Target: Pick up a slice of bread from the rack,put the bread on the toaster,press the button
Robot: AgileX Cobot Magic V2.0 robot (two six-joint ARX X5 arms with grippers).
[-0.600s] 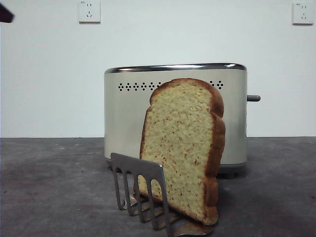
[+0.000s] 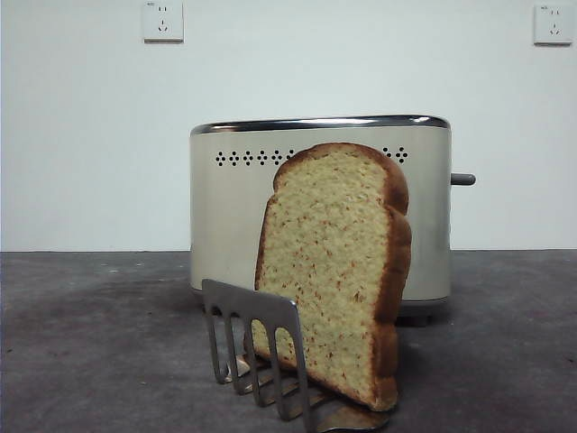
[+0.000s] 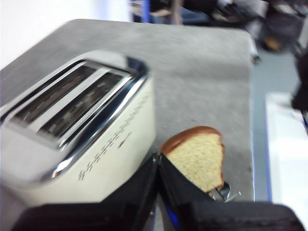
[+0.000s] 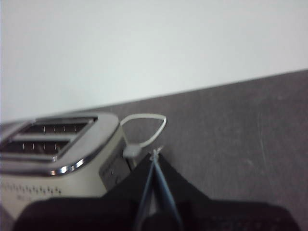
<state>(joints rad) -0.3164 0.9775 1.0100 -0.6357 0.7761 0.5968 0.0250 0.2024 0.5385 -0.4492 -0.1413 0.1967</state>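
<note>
table [image 2: 81,343]: dark grey | on it: toaster [image 2: 234,216], rack [image 2: 257,347] in front

Front view: low, table-level, close to the rack [image 2: 257,347], facing the toaster [image 2: 234,216] broadside. Left wrist view: above, beside toaster [image 3: 82,130], looking down its slots. Right wrist view: above toaster's [image 4: 53,144] button [image 4: 130,152] end. All share the toaster.

Two wall sockets [image 2: 163,21]; possibly a white cord [image 4: 147,129].
</note>
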